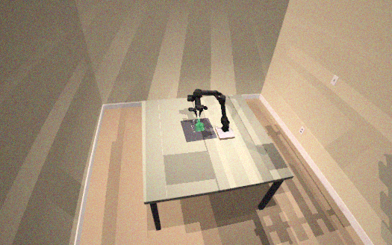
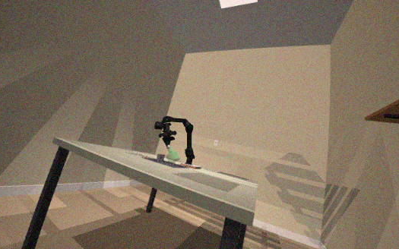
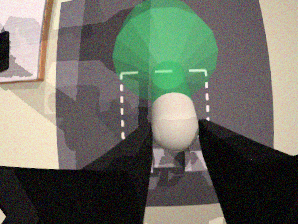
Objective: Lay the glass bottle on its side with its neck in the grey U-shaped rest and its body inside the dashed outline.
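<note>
Your pincer (image 1: 198, 115) (image 2: 168, 145) (image 3: 175, 131), part-closed on the neck of the green bottle (image 1: 199, 126) (image 2: 172, 154) (image 3: 165, 40), holds it tilted over the dark mat (image 1: 189, 137) (image 3: 250, 75), its body below and nearer, so lay its long axis down toward the rest gently.

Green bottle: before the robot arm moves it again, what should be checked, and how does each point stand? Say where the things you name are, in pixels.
1. Gripper (image 1: 198, 113) (image 2: 168, 145) (image 3: 175, 122) holding the bottle (image 1: 199, 125) (image 2: 172, 155) (image 3: 165, 42) near its pale top: ok.
2. Bottle unbroken, as far as visible: ok.
3. Bottle lying on its side: not ok, it is tilted.
4. Neck in the grey rest (image 2: 160, 157): not ok, the gripper has it above.
5. Base touching the dark mat (image 1: 188, 135) (image 3: 240, 100): cannot tell.
</note>
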### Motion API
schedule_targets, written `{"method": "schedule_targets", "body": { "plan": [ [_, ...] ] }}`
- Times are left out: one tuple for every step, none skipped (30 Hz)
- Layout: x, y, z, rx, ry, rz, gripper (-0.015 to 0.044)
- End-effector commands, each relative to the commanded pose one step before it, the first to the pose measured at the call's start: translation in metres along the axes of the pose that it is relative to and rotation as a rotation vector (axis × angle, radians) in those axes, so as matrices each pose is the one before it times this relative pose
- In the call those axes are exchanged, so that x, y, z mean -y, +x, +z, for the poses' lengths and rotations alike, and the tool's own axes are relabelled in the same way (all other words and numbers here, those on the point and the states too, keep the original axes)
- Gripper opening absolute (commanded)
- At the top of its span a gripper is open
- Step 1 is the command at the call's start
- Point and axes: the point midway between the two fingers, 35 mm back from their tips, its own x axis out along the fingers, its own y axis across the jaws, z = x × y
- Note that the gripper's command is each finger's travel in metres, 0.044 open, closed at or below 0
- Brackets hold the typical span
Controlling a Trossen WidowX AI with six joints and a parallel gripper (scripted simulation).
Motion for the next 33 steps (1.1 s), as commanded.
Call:
{"method": "schedule_targets", "body": {
  "plan": [
    [-0.00059, 0.00090, -0.00981, -0.00605, -0.0007, 0.00199, 0.0104],
    [-0.00005, 0.00010, -0.00097, 0.00126, 0.0002, -0.00048, 0.0104],
    [-0.00005, 0.00010, -0.00098, 0.00124, 0.0002, -0.00049, 0.0104],
    [-0.00005, 0.00011, -0.00098, 0.00122, 0.0002, -0.00049, 0.0104],
    [-0.00006, 0.00011, -0.00099, 0.00121, 0.0002, -0.00048, 0.0104],
    [-0.00006, 0.00012, -0.00099, 0.00118, 0.0002, -0.00046, 0.0104],
    [-0.00006, 0.00012, -0.00099, 0.00118, 0.0002, -0.00046, 0.0104],
    [-0.00006, 0.00012, -0.00098, 0.00118, 0.0002, -0.00046, 0.0104],
    [-0.00006, 0.00013, -0.00097, 0.00119, 0.0003, -0.00046, 0.0104],
    [-0.00006, 0.00013, -0.00097, 0.00120, 0.0003, -0.00046, 0.0104],
    [-0.00006, 0.00014, -0.00097, 0.00121, 0.0003, -0.00046, 0.0104],
    [-0.00006, 0.00014, -0.00096, 0.00122, 0.0003, -0.00046, 0.0104],
    [-0.00006, 0.00015, -0.00095, 0.00123, 0.0003, -0.00045, 0.0104],
    [-0.00005, 0.00015, -0.00095, 0.00124, 0.0003, -0.00045, 0.0104],
    [-0.00005, 0.00015, -0.00093, 0.00126, 0.0004, -0.00045, 0.0104],
    [-0.00005, 0.00016, -0.00094, 0.00125, 0.0004, -0.00044, 0.0104],
    [-0.00005, 0.00016, -0.00096, 0.00123, 0.0004, -0.00044, 0.0104],
    [-0.00005, 0.00017, -0.00098, 0.00119, 0.0004, -0.00044, 0.0104],
    [-0.00005, 0.00018, -0.00100, 0.00115, 0.0004, -0.00044, 0.0104],
    [-0.00005, 0.00019, -0.00102, 0.00110, 0.0004, -0.00043, 0.0104],
    [-0.00005, 0.00020, -0.00103, 0.00107, 0.0004, -0.00043, 0.0104],
    [-0.00005, 0.00021, -0.00104, 0.00104, 0.0004, -0.00043, 0.0104],
    [-0.00005, 0.00022, -0.00105, 0.00101, 0.0004, -0.00044, 0.0104],
    [-0.00005, 0.00022, -0.00106, 0.00099, 0.0004, -0.00044, 0.0104],
    [-0.00005, 0.00023, -0.00108, 0.00096, 0.0004, -0.00044, 0.0104],
    [-0.00005, 0.00024, -0.00109, 0.00093, 0.0004, -0.00044, 0.0104],
    [-0.00005, 0.00025, -0.00110, 0.00090, 0.0004, -0.00044, 0.0104],
    [-0.00005, 0.00026, -0.00111, 0.00087, 0.0005, -0.00044, 0.0104],
    [-0.00005, 0.00027, -0.00112, 0.00084, 0.0005, -0.00044, 0.0104],
    [-0.00005, 0.00028, -0.00113, 0.00081, 0.0005, -0.00044, 0.0104],
    [-0.00005, 0.00029, -0.00115, 0.00078, 0.0005, -0.00044, 0.0104],
    [-0.00005, 0.00030, -0.00115, 0.00076, 0.0005, -0.00044, 0.0104],
    [-0.00005, 0.00031, -0.00117, 0.00073, 0.0005, -0.00045, 0.0104]
  ]
}}
